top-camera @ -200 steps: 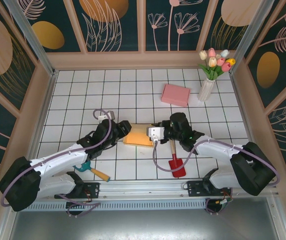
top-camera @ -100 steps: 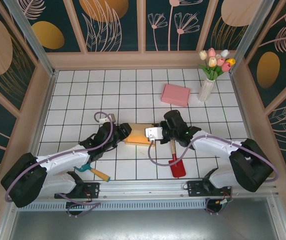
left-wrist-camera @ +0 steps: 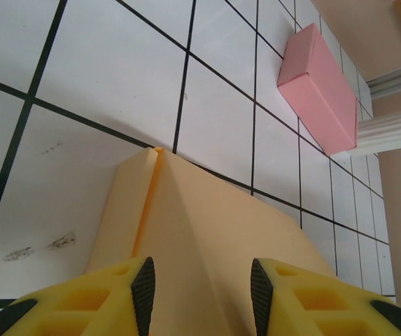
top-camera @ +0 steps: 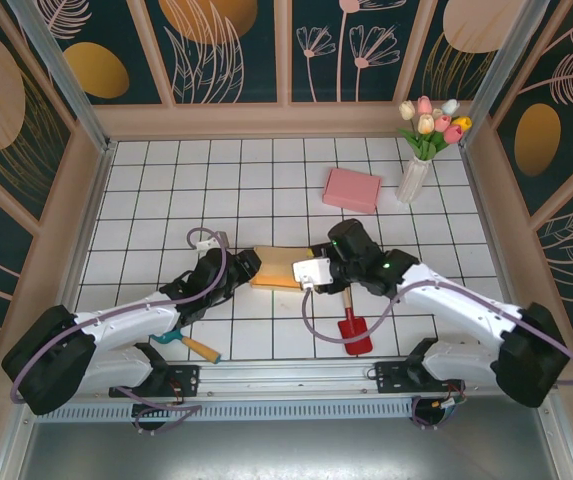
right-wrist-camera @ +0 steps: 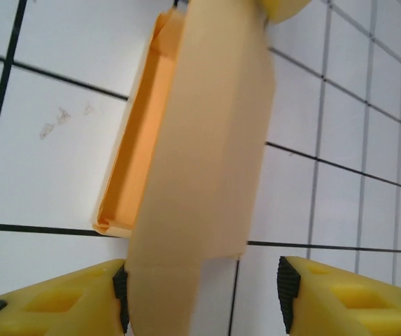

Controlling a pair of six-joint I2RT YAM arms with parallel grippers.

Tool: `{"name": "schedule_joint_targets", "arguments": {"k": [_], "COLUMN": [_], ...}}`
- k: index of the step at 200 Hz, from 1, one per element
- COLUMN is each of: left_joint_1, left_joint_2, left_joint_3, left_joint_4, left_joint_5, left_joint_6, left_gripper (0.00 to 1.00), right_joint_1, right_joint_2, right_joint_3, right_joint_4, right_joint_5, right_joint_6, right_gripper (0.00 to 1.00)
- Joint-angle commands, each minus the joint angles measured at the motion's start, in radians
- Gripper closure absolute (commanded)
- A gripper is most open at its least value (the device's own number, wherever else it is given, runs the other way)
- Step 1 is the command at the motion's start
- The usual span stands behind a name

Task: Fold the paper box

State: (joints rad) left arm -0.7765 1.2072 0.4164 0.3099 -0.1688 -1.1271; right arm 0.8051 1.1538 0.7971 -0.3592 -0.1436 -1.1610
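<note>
Your right hand [right-wrist-camera: 200, 283] is spread apart around one end of the paper box [right-wrist-camera: 207, 126], your left hand [left-wrist-camera: 200, 280] straddles the other end, grip unclear, and the box between them on the worktop [left-wrist-camera: 116, 63] is only partly folded.

Overhead view looks down; wrist views (close) share the box [left-wrist-camera: 207, 238].

The pale orange paper box [top-camera: 278, 268], partly folded, lies flat: 1 end sits between the fingers of the left end effector [left-wrist-camera: 200, 280], and its long flap [right-wrist-camera: 203, 140] stands open, reaching between those of the right end effector [right-wrist-camera: 201, 287].
</note>
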Motion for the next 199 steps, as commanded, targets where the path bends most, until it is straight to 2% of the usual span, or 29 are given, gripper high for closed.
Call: {"name": "schedule_joint_targets", "arguments": {"k": [1, 32, 43, 62, 86, 114, 133, 176, 199], "left_joint_1": [-0.004, -0.004, -0.004, -0.004, -0.004, -0.004, -0.004, -0.004, -0.004], "left_joint_2": [-0.002, 0.006, 0.006, 0.005, 0.006, 0.005, -0.003, -0.027, -0.046], "left_joint_3": [-0.016, -0.026, -0.035, -0.044, -0.056, -0.081, -0.100, -0.088, -0.105], "left_joint_4": [-0.008, -0.002, 0.007, 0.010, 0.010, 0.011, 0.015, -0.066, -0.069], "left_joint_5": [-0.033, -0.041, -0.040, -0.047, -0.063, -0.079, -0.093, -0.178, -0.186], "left_joint_6": [0.015, 0.020, 0.017, 0.024, 0.031, 0.044, 0.058, 0.150, 0.161], "left_gripper": [0.57, 0.56, 0.56, 0.56, 0.56, 0.54, 0.53, 0.49, 0.46], "right_joint_1": [0.006, 0.008, 0.011, 0.011, 0.012, 0.013, 0.014, 0.035, 0.056], "right_joint_2": [-0.059, -0.054, -0.032, 0.024, 0.117, 0.211, 0.276, 0.380, 0.418], "right_joint_3": [0.094, 0.144, 0.151, 0.152, 0.128, 0.060, 0.024, -0.063, -0.082], "right_joint_4": [-0.119, 0.001, 0.054, 0.141, 0.174, 0.274, 0.329, 0.450, 0.466], "right_joint_5": [-0.082, -0.056, -0.044, 0.088, 0.205, 0.270, 0.333, 0.382, 0.431], "right_joint_6": [0.160, 0.519, 0.693, 1.041, 1.295, 1.401, 1.418, 1.445, 1.459], "right_gripper": [0.40, 0.40, 0.39, 0.37, 0.37, 0.39, 0.38, 0.38, 0.38]}}
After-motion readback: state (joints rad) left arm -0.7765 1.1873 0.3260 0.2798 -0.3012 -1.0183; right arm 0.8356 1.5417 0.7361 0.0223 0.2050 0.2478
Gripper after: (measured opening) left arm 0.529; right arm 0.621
